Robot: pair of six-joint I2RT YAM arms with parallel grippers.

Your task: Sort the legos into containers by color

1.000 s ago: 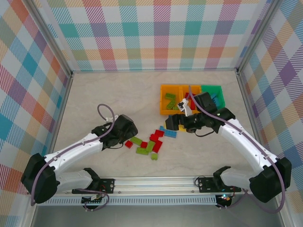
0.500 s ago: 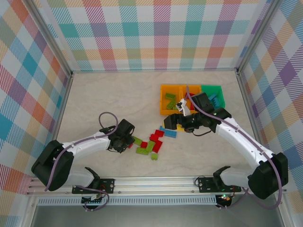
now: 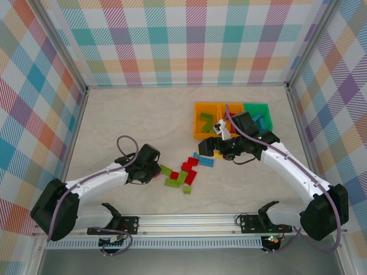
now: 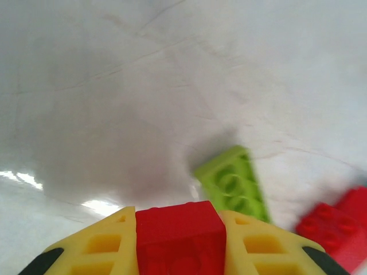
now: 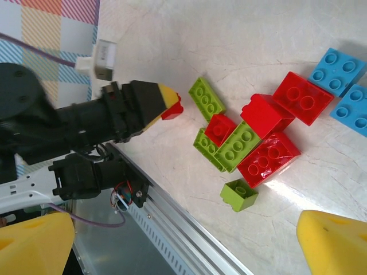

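Legos belong in the containers, three bins joined in a row at the far right of the table: two orange, one green. Lime bricks already lie in the left orange bin and light blue ones in the green; the right arm partly hides the middle bin. The loose heap lies just in front of the bins, between the two arms.

The left gripper was open a second ago beside a lone red brick at the heap's left edge. It has now clamped onto that brick, which sits squarely between the yellow fingers, with a lime brick just beyond. The pick looks made, so the carry to a bin should follow.

The right gripper hangs empty near the bins' front, jaws spread wide.

The table is pale and marbled, with a metal rail along its near edge. Pastel plaid walls close three sides.
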